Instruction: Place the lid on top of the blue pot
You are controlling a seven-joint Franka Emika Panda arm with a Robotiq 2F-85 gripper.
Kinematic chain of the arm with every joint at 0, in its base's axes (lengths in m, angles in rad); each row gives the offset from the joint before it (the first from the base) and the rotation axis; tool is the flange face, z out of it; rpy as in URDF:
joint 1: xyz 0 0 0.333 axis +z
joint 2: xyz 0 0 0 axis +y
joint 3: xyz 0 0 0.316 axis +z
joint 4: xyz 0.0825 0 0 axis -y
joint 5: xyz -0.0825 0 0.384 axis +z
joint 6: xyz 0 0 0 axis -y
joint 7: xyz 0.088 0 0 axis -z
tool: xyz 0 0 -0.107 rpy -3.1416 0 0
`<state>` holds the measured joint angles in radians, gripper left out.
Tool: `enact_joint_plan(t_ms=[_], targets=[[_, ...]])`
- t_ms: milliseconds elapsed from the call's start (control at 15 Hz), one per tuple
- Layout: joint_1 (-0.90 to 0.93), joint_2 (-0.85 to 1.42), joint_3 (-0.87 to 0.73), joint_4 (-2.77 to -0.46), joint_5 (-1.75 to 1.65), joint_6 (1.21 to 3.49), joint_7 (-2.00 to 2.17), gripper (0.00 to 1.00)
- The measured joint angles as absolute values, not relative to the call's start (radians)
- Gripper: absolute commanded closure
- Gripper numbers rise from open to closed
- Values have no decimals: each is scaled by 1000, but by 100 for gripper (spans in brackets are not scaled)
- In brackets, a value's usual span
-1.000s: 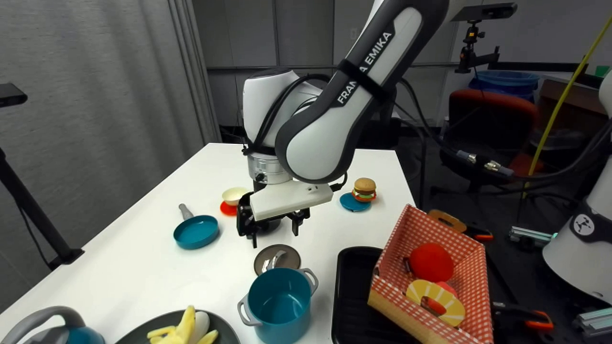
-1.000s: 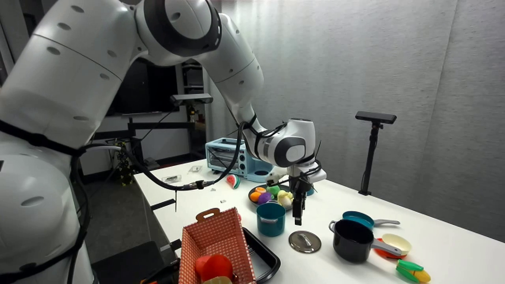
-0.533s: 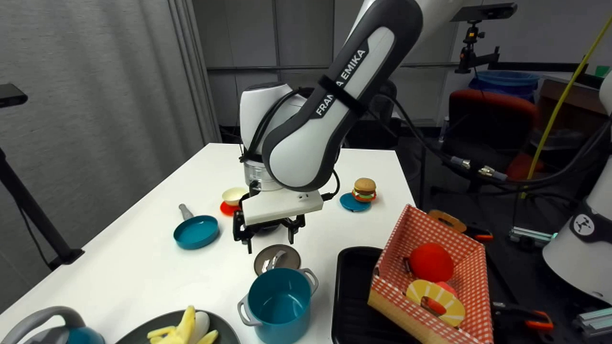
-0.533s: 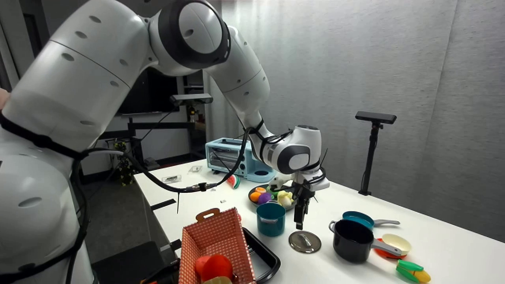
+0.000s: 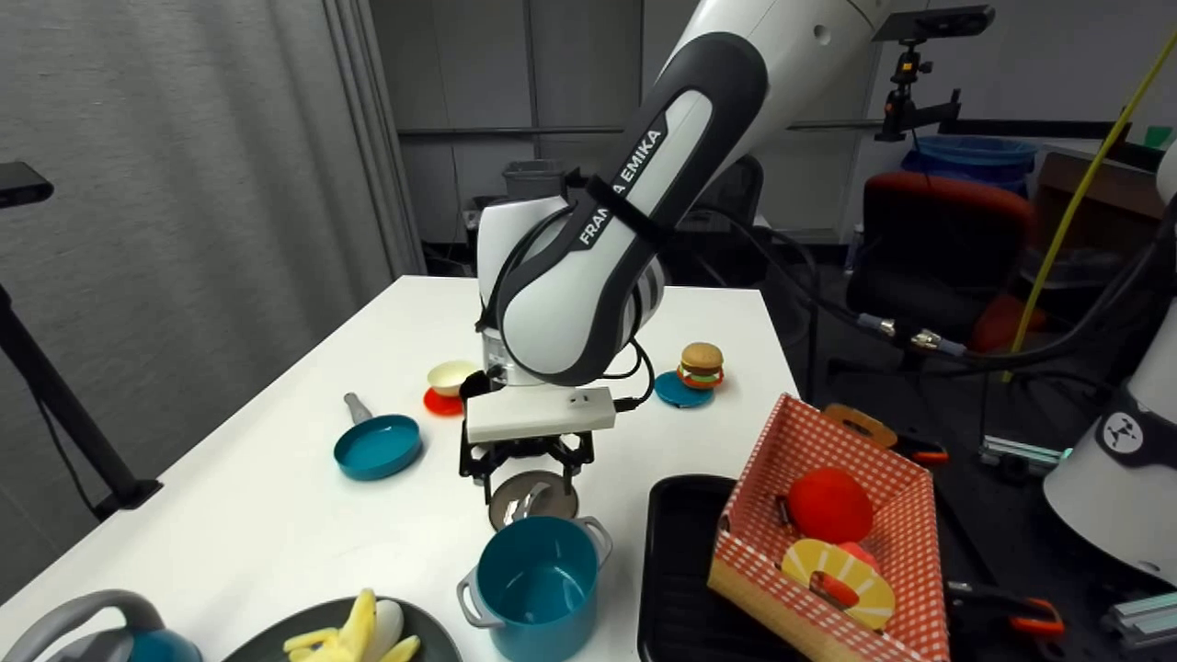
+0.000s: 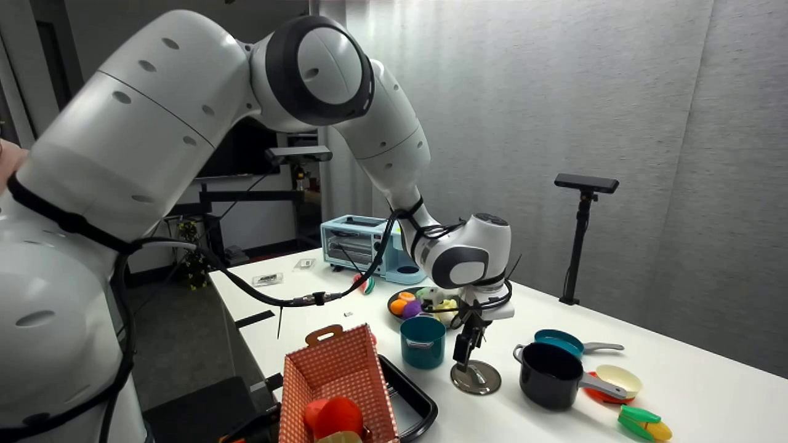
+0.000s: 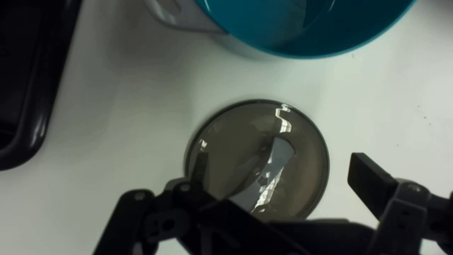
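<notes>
The round grey-brown shiny lid [image 5: 559,503] lies flat on the white table with its grey bar handle up. It also shows in an exterior view [image 6: 486,383] and in the wrist view [image 7: 233,141]. The teal-blue pot [image 5: 542,588] stands upright and uncovered beside the lid; it also shows in an exterior view [image 6: 423,349] and in the wrist view [image 7: 300,39]. My gripper [image 7: 277,166] is open and empty, low above the lid, with its fingers on either side of the handle. The gripper also shows in both exterior views [image 5: 527,490] [image 6: 462,362].
A black pot [image 6: 550,378] and a teal pan [image 5: 377,447] stand near the lid. A black baking tray [image 5: 680,561] and a red-checked basket [image 5: 736,561] are on the pot's other side. A plate of toy food [image 5: 276,634] lies beyond the pot.
My gripper has come down toward the lid and turned slightly, with its fingers now low over it. The lid and the blue pot have not moved.
</notes>
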<state>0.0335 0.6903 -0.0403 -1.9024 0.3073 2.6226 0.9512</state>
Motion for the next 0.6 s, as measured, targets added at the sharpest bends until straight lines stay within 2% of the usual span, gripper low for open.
enact_joint_plan(t_ms=[533,600], targets=[[16,718,-49,-1882,307,2635,951,0],[16,723,-49,-1876,307,2635,951,4]])
